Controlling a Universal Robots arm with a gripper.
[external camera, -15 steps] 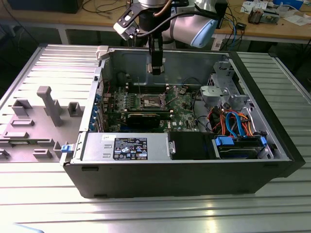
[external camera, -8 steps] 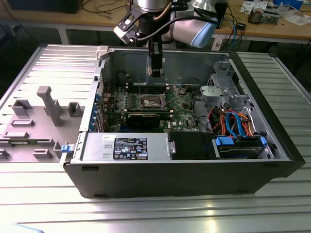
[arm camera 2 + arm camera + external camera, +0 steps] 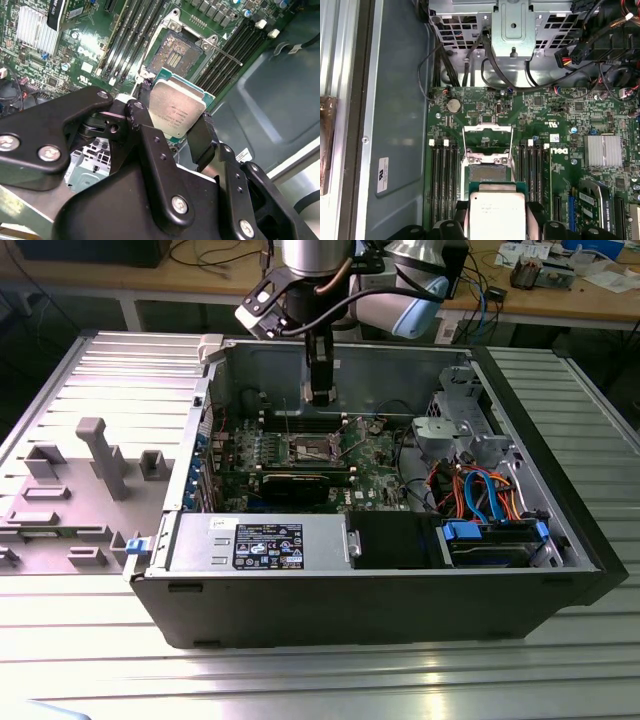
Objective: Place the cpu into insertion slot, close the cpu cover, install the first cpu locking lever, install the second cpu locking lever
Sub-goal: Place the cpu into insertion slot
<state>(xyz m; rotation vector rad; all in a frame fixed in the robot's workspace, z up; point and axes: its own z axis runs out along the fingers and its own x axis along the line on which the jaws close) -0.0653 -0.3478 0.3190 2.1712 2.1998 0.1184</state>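
Note:
My gripper (image 3: 172, 119) is shut on the cpu (image 3: 176, 111), a flat square chip with a dull silver top, pinched by two opposite edges between the black fingers (image 3: 201, 136). In both wrist views the chip hangs a short way above the green board, just off to one side of the insertion slot (image 3: 175, 50). The slot (image 3: 487, 173) lies bare, dark with gold flecks. The cpu cover (image 3: 487, 159) stands swung up behind it, and a thin wire lever (image 3: 513, 150) is raised beside it. In the exterior view the gripper (image 3: 320, 392) hangs inside the open computer case over the slot (image 3: 312, 448).
Long black memory slots (image 3: 444, 185) flank the socket on both sides. A grey drive cage (image 3: 512, 25) with black cables stands beyond the board, and a finned heatsink (image 3: 603, 150) sits to one side. The case walls (image 3: 330, 360) enclose the gripper's fingers; a grey fixture plate (image 3: 70, 490) lies at the exterior view's left.

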